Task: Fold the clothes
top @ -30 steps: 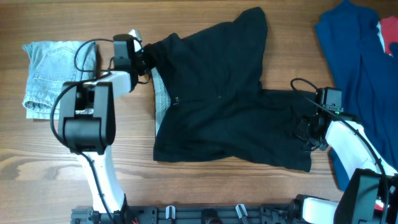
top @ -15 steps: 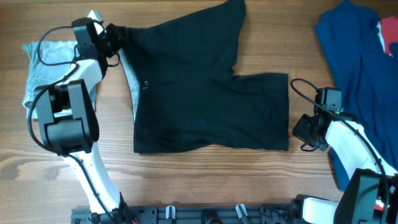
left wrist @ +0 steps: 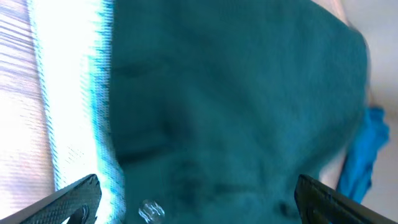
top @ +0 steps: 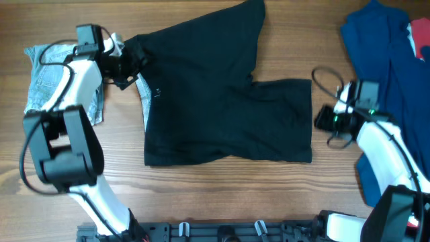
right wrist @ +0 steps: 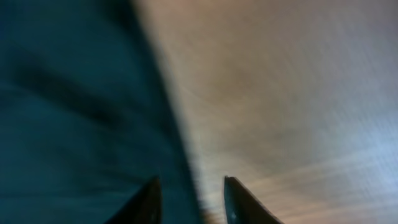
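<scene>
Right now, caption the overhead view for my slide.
Black garment spread flat on the wooden table, left pincer open at its top-left corner, right pincer open beside its right edge.

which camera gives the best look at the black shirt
The overhead view: the whole black shirt lies spread on the table, with most of its outline visible. The left wrist view gives only a blurred, teal-tinted close-up of the fabric beside a pale strip. The right wrist view catches just one blurred edge against the wood.
</scene>
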### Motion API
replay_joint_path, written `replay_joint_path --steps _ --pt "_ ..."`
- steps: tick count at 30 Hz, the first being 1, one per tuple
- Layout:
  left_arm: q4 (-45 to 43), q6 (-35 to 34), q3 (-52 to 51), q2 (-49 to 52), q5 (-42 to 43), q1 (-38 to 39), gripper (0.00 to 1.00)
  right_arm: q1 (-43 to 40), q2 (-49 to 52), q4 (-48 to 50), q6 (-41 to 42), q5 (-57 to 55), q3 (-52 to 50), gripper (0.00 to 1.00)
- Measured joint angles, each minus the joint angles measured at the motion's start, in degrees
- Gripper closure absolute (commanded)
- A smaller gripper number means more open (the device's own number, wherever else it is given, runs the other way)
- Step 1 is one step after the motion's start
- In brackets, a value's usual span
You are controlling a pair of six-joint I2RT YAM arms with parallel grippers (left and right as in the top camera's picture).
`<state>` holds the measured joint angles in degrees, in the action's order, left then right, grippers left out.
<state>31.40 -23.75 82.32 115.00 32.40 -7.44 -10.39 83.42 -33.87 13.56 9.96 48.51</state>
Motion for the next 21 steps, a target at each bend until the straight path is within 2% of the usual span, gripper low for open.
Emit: replay_joint_path --steps 1,2,4,7,12,14,21 --pt "1.6 1.3 0.0 -2.2 -0.7 1.5 0.00 0.4 0.3 0.0 -0.5 2.3 3.4 0.46" --pt "3.1 2.2 0.2 -3.4 -1.4 2.8 0.00 1.2 1.0 -0.2 -1.1 4.9 8.1 0.42" --pt "6.2 3.9 0.2 -4.3 -3.6 6.9 0.00 3.1 3.6 -0.1 -1.8 9.1 15.1 0.41" --pt "9.2 5.1 0.0 -2.4 -6.6 12.4 0.00 6.2 12.8 1.1 -1.6 16.8 26.0 0.31" --pt "13.1 5.5 -0.3 3.0 -13.5 18.6 0.00 9.3 29.5 8.3 0.2 26.1 36.3 0.30" --pt "14.2 5.4 0.0 3.7 -15.3 19.8 0.00 11.4 36.8 14.1 2.5 28.5 39.4 0.30" --pt "13.6 4.8 -2.3 2.7 -17.4 20.0 0.00 15.2 45.9 32.4 11.6 30.5 40.2 0.33"
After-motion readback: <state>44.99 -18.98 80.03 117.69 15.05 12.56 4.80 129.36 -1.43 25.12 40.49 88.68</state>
